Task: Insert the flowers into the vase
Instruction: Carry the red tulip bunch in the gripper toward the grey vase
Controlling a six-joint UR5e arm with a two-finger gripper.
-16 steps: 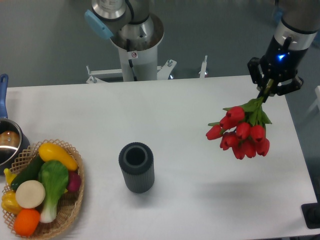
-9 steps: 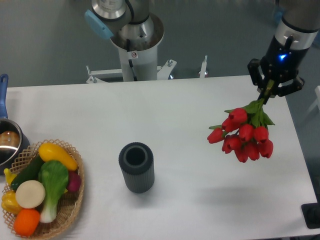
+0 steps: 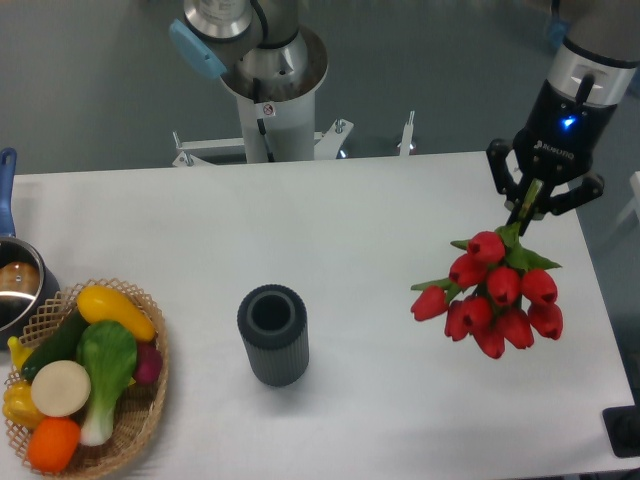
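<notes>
One vase (image 3: 272,334), about ten flowers (image 3: 496,297)

Red artificial tulips with green stems and leaves (image 3: 497,295), dark grey vertically ribbed cylindrical vase (image 3: 272,334), white table top (image 3: 330,220), tan woven wicker basket (image 3: 147,400).
</notes>
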